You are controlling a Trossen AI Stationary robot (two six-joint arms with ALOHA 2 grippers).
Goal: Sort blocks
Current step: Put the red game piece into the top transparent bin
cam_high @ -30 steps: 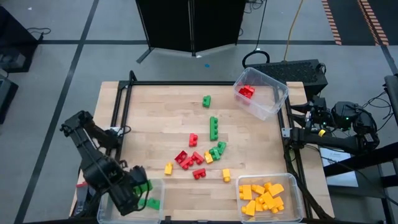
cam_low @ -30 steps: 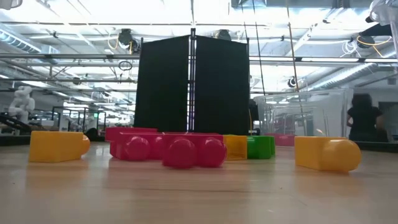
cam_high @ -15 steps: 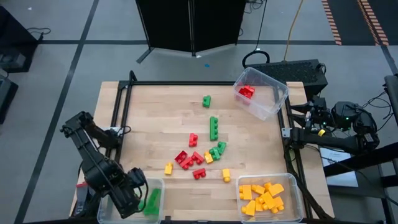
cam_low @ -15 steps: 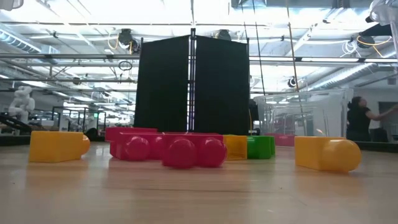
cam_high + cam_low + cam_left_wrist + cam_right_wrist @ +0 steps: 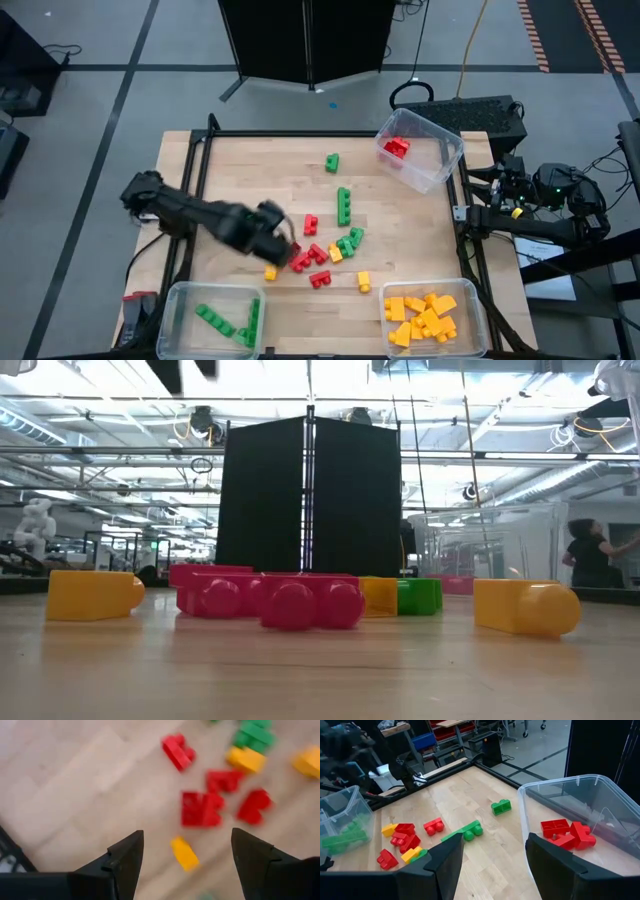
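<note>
The surface is carrying three clear bins and a scatter of blocks near its middle. The left arm is reaching across it from the left edge, its claw hanging spread and empty high above the table near the red blocks, with a yellow block lying between the fingers in the wrist view. The right arm is lying off the right edge, its claw spread and empty. The near-left bin is holding green blocks; the near-right bin is holding yellow-orange blocks; the far-right bin, tilted, is holding red blocks. Two green blocks are lying apart toward the far side. A person is standing in the room beyond.
</note>
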